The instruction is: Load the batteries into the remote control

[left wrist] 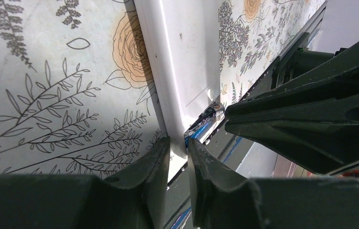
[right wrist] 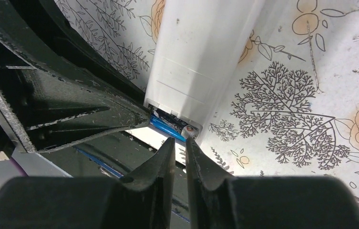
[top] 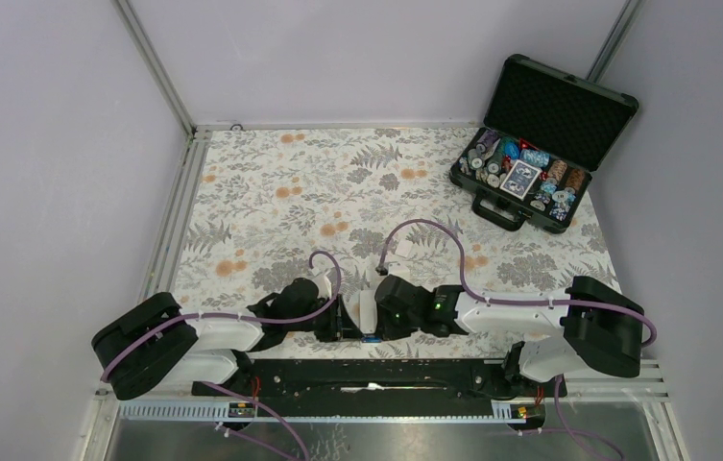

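Observation:
The white remote control (left wrist: pixel 182 71) lies back-up on the floral cloth, its near end open. A blue battery (right wrist: pixel 168 128) sits in that open end, and it also shows in the left wrist view (left wrist: pixel 200 130). My left gripper (left wrist: pixel 178 149) is shut on the remote's near corner, one finger on each side of its edge. My right gripper (right wrist: pixel 179 142) is shut with only a thin empty gap, its tips right at the battery's end. In the top view both grippers meet near the table's front middle, left (top: pixel 343 324) and right (top: pixel 383 322), with the remote (top: pixel 368 309) between them.
An open black case (top: pixel 540 144) with poker chips and cards stands at the back right. A small white piece (top: pixel 402 249) lies on the cloth just beyond the grippers. The black base rail (top: pixel 367 376) runs along the front edge, close below the grippers.

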### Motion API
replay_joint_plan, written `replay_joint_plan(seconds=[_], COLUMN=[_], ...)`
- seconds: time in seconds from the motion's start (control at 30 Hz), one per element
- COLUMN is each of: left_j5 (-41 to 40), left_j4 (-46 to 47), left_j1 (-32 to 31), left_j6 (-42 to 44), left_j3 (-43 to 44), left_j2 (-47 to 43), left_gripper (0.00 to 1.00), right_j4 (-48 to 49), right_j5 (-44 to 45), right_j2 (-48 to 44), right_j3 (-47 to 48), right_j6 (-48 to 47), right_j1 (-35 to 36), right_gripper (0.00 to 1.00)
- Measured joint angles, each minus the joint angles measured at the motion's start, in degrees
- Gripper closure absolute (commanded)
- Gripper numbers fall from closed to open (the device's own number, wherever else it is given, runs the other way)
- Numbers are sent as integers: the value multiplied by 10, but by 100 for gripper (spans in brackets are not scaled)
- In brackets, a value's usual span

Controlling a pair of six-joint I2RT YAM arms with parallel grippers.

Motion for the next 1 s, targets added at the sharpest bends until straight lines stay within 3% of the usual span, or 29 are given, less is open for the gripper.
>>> replay_joint_plan(seconds=[1.0], left_j5=[0], left_j4=[-4], left_j1=[0], left_j6=[1], left_j3=[1], left_j2=[0], left_gripper=[75], right_j4=[-20], right_j5=[8], right_j2=[19], right_j3=[19], right_j6=[-16], right_j1=[0], right_gripper=[80])
